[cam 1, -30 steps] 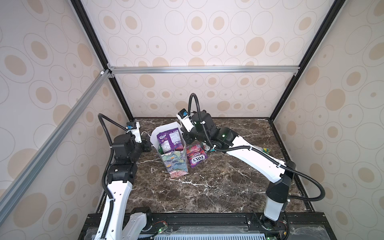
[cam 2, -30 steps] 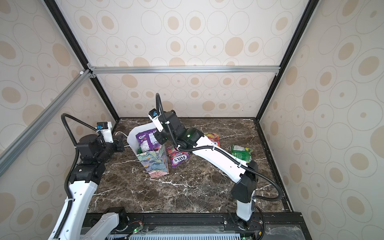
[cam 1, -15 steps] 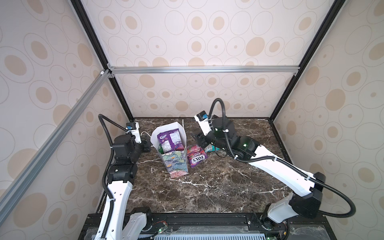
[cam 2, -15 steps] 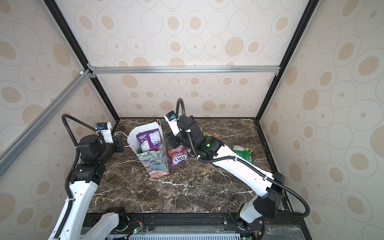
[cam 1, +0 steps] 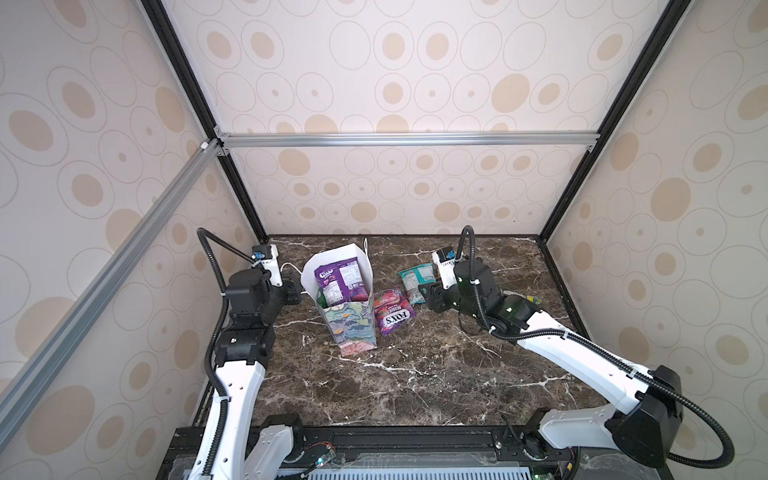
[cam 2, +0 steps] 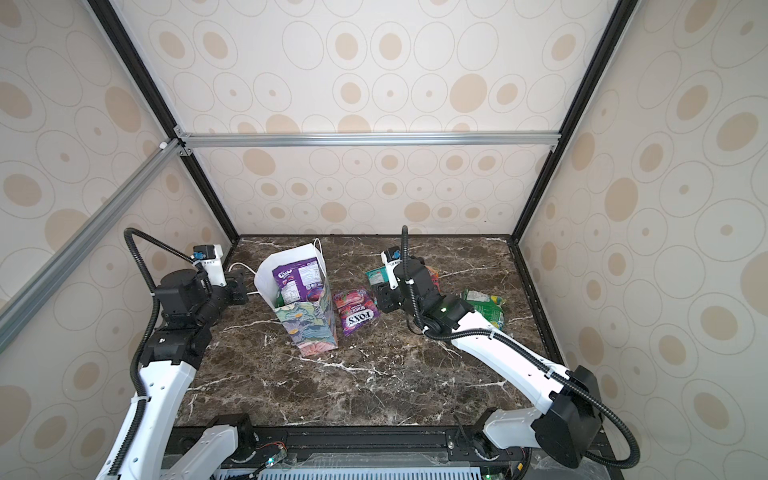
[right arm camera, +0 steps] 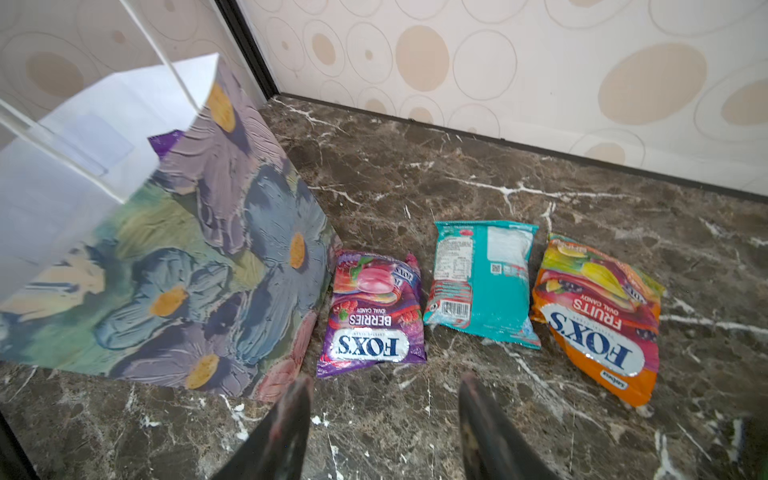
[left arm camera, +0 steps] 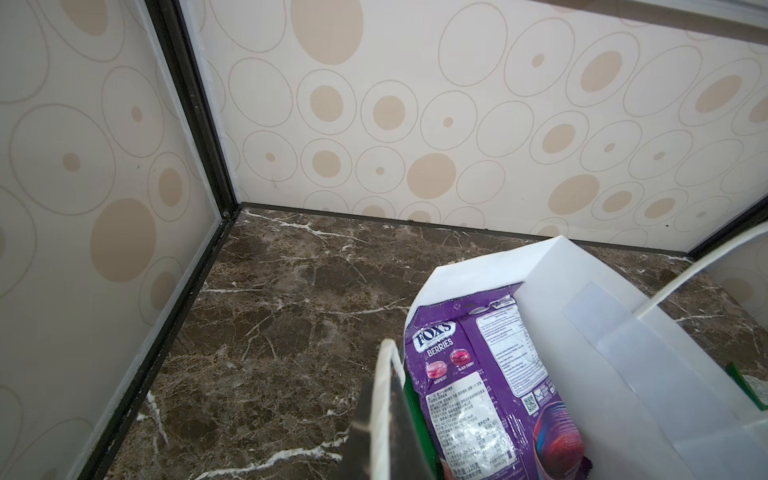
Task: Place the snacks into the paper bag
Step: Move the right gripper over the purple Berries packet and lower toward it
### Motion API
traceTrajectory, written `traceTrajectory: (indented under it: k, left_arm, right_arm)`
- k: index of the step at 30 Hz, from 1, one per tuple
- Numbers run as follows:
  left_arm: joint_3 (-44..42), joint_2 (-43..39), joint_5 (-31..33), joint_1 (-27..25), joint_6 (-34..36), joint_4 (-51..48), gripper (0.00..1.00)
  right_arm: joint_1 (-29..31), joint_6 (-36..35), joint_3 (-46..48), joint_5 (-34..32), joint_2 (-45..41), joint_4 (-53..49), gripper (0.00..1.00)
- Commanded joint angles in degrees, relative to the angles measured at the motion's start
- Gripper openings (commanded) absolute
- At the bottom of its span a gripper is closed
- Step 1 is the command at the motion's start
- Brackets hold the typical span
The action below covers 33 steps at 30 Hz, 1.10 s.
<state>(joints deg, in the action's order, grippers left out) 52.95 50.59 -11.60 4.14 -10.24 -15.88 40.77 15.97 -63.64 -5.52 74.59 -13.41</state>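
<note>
The floral paper bag (cam 1: 353, 332) (cam 2: 309, 328) stands upright left of centre, mouth open. My left gripper (left arm camera: 384, 386) (cam 1: 296, 293) is shut on its left cord handle. A purple snack packet (left arm camera: 478, 374) (cam 1: 338, 278) stands inside, with a green one (cam 1: 321, 297) beside it. My right gripper (right arm camera: 384, 380) (cam 1: 432, 297) hangs open and empty low over the marble, right of the bag. Before it lie a berries packet (right arm camera: 374, 311) (cam 1: 392, 311), a teal packet (right arm camera: 482, 278) (cam 1: 415, 280) and an orange fruits packet (right arm camera: 602, 320). A green packet (cam 2: 484, 307) lies behind the right arm.
Patterned walls with black corner posts (cam 1: 249, 199) close in the marble table (cam 1: 415, 374) on three sides. A white cord handle (cam 1: 286, 266) hangs outside the bag, held in the left gripper. The berries packet lies tight against the bag's right wall.
My right arm has swung away from over the bag's mouth to the right and down, and its gripper has opened. The left arm and bag have stayed still.
</note>
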Motion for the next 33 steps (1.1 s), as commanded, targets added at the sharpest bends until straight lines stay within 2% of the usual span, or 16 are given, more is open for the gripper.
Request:
traceTrajectory:
  k: [1, 5, 11, 18, 22, 33]
  left_arm:
    - [0.4, 0.1, 0.1, 0.4, 1.3, 0.2, 0.0]
    - [0.6, 0.5, -0.2, 0.4, 1.4, -0.1, 0.0]
    - [0.7, 1.9, -1.3, 0.4, 1.1, -0.9, 0.0]
    - [-0.8, -0.4, 0.6, 0.4, 1.2, 0.1, 0.0]
    - [-1.0, 0.1, 0.8, 0.4, 1.2, -0.2, 0.0]
    - [-1.0, 0.3, 2.0, 0.4, 1.4, -0.5, 0.0]
  right_arm:
    - [-1.2, 5.0, 3.5, 3.9, -0.7, 4.3, 0.56]
    - [-1.6, 5.5, 6.0, 4.9, 1.9, 5.8, 0.57]
    - [-5.2, 5.9, 8.4, 11.9, 7.4, 9.5, 0.58]
    - [-6.7, 6.2, 6.1, 13.3, 15.5, 7.8, 0.58]
    - [-6.9, 6.6, 6.6, 15.4, 19.1, 11.4, 0.57]
    - [-8.8, 6.5, 5.3, 17.0, 26.0, 13.5, 0.59]
